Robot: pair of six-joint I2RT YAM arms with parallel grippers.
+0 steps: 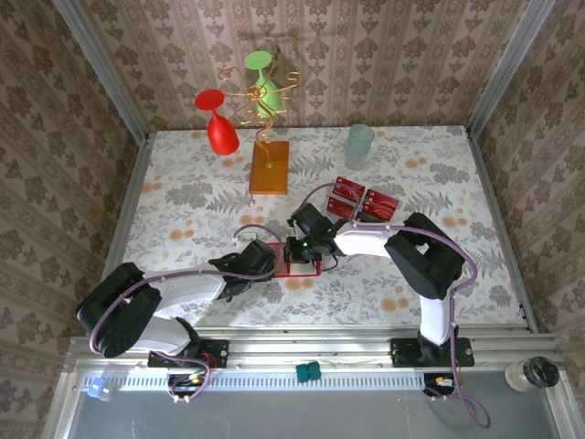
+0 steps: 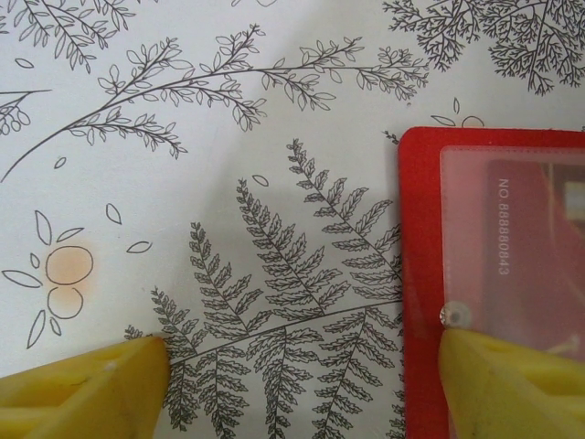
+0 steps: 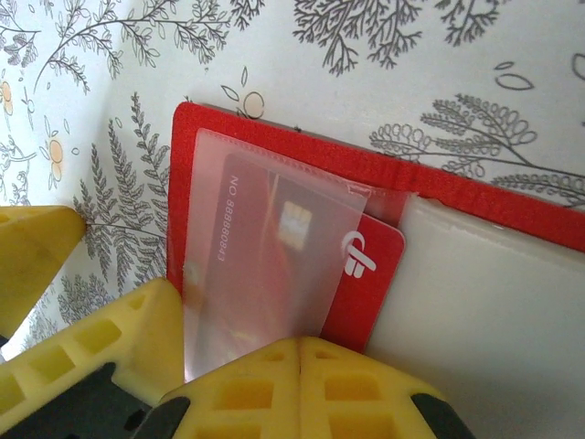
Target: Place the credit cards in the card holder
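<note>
Right tool (image 3: 300, 352) closed at credit card (image 3: 370, 274), left tool (image 2: 303, 352) astride card holder (image 2: 420, 229) edge

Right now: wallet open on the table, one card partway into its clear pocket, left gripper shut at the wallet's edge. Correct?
No, one thing is off: the left gripper is open, not shut. The left wrist view shows its fingers spread wide, one over the card holder's edge. The rest stands: card holder open, credit card partway into the clear pocket.

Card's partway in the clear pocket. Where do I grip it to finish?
Probably the logo end of the credit card, coming from the pale pocket side of the card holder: that end pokes past the clear sleeve; the rest lies covered.
</note>
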